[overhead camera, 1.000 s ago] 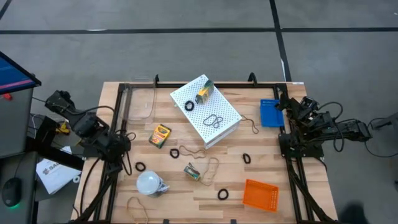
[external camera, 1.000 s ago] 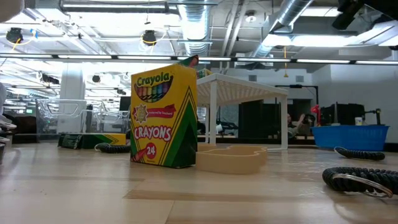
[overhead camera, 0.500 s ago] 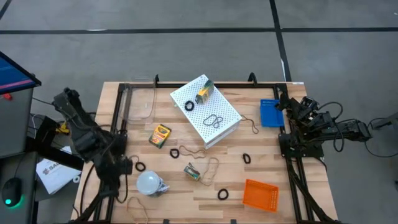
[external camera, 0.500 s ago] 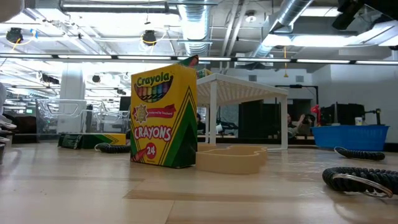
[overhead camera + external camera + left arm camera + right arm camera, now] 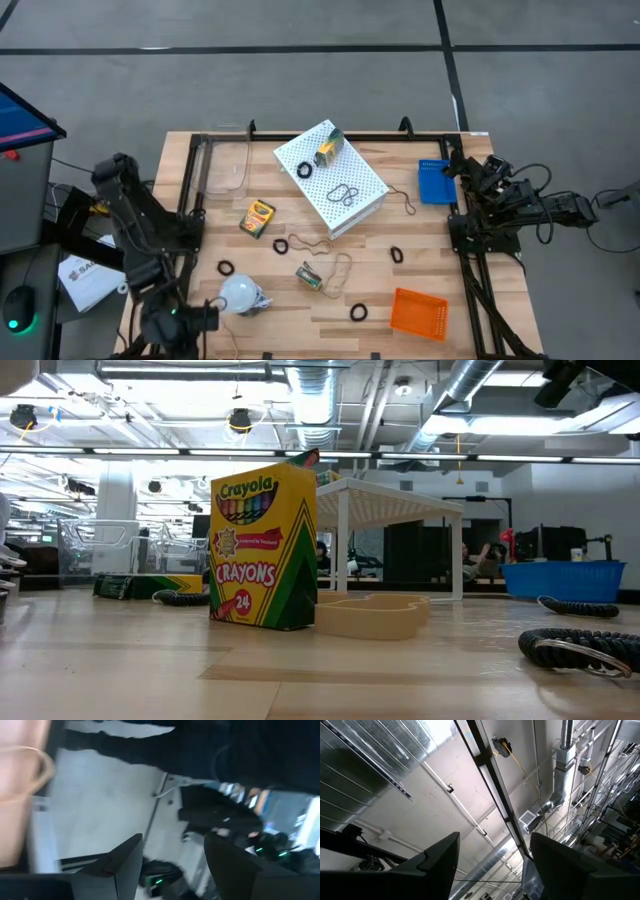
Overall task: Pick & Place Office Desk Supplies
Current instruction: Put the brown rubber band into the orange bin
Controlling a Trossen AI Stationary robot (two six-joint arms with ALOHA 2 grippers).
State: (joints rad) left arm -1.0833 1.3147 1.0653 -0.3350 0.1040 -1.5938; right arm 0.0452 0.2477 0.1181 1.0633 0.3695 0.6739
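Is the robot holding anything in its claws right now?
No. The left gripper has its fingers apart with nothing between them, and so does the right gripper, parked at the table's right edge.

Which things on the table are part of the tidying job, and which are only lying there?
Part of the job: crayon box, second crayon box, rubber bands, black ring.

Only lying there: white perforated box, white bulb, blue tray, orange tray.

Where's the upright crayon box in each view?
High: crayon box, lower middle of the picture.
Low: left of centre, standing upright.
Left wrist: not in it.
Right wrist: not in it.
Landmark: white perforated box, seen behind the crayon box in the low view.
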